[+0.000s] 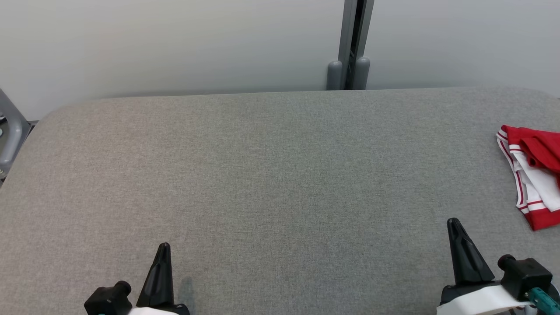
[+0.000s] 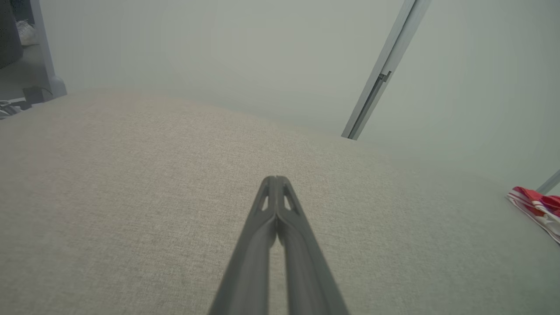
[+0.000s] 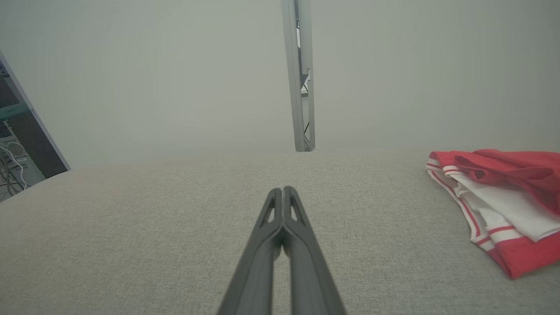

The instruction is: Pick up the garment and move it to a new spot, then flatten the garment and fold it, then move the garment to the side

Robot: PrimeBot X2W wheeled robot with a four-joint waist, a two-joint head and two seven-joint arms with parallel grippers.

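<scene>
The left hand point(image 1: 164, 247) and the right hand point(image 1: 453, 222) are pointing forward over the near side of the grey tabletop point(image 1: 280, 175), each with its fingers pressed together and gripping nothing, while the loosely folded red-and-white garment point(image 1: 531, 175) is lying at the tabletop's right edge, apart from the right hand.

A wide grey fabric-covered desk point(image 1: 262, 175) with rounded corners stood against a plain pale grey wall point(image 1: 175, 43). A vertical grey metal post point(image 1: 348, 43) split that wall.

Left gripper point(image 1: 163, 247) low left, right gripper point(image 1: 453, 223) low right — both closed, empty
</scene>
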